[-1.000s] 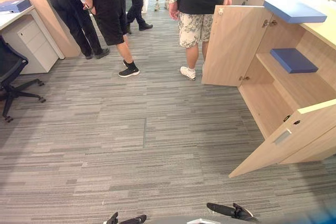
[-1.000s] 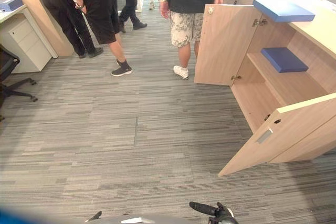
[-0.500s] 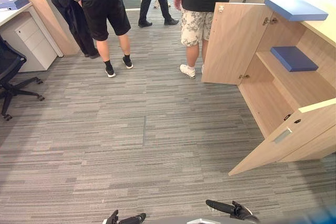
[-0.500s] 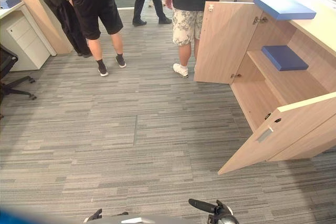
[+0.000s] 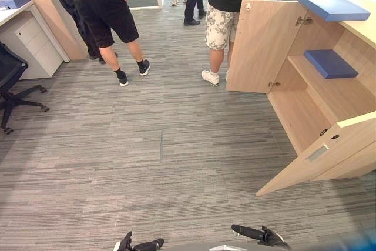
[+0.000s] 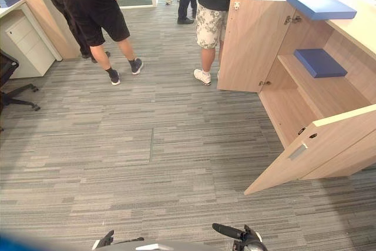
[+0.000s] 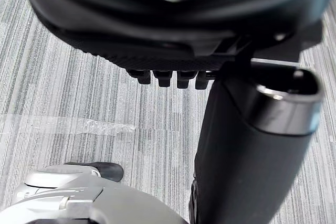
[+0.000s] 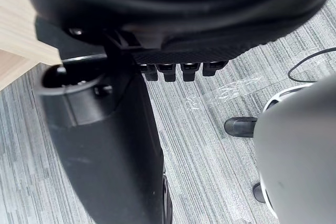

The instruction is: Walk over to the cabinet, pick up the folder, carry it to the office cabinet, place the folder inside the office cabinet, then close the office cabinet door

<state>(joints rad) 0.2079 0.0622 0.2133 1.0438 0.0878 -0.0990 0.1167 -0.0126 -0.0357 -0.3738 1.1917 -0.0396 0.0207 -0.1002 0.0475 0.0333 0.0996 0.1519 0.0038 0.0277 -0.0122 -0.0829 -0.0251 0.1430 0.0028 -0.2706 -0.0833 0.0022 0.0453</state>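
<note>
— Where is the folder?
— A blue folder (image 5: pixel 333 7) lies atop the open cabinet (image 5: pixel 261 45) at upper right, and a second folder (image 5: pixel 330 63) is on its shelf.
— And the robot's hands?
— Left hand (image 5: pixel 144 244) and right hand (image 5: pixel 258 236) hang at the bottom edge, fingers loose, empty.

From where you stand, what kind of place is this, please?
Most likely an office: a wheeled office chair by a desk with a white drawer unit, and an open wooden cabinet holding a blue folder.
</note>
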